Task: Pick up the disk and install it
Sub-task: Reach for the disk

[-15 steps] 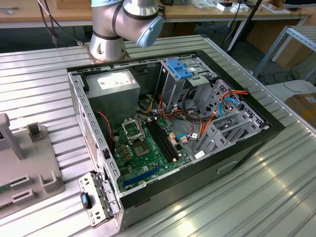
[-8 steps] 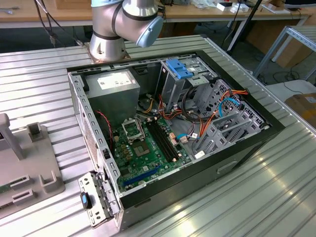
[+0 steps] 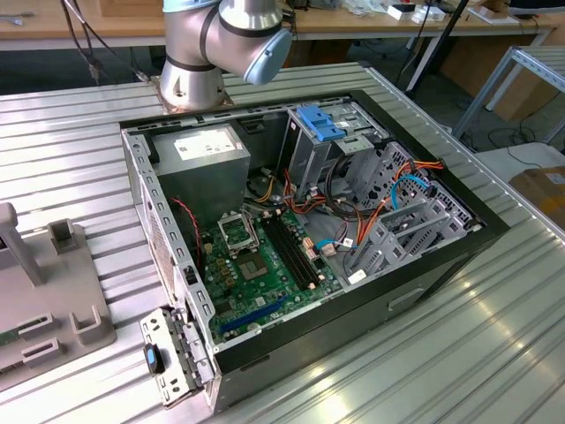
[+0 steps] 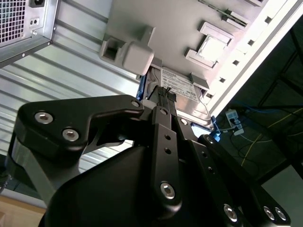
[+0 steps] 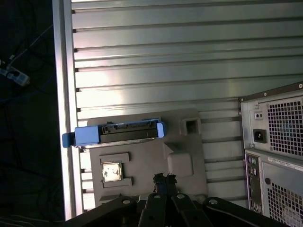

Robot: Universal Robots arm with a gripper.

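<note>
The disk [image 5: 116, 133], a grey drive in a bright blue carrier frame, stands on its edge in a grey holder [image 5: 184, 146] on the ribbed table. In the second wrist view the disk's labelled face [image 4: 182, 90] shows just past my fingertips, with blue edging on both sides. My gripper [image 5: 164, 178] hangs above the holder, a short way off the disk and not touching it. Its black fingertips [image 4: 165, 92] are pressed together with nothing between them, so it is shut.
An open computer case [image 3: 309, 221] lies on the metal table, with a blue bracket [image 3: 320, 122] on its drive cage and a motherboard [image 3: 265, 265] inside. Its rear panel [image 5: 274, 151] stands beside the holder [image 3: 44, 300]. The table edge [image 5: 61, 94] runs close to the disk.
</note>
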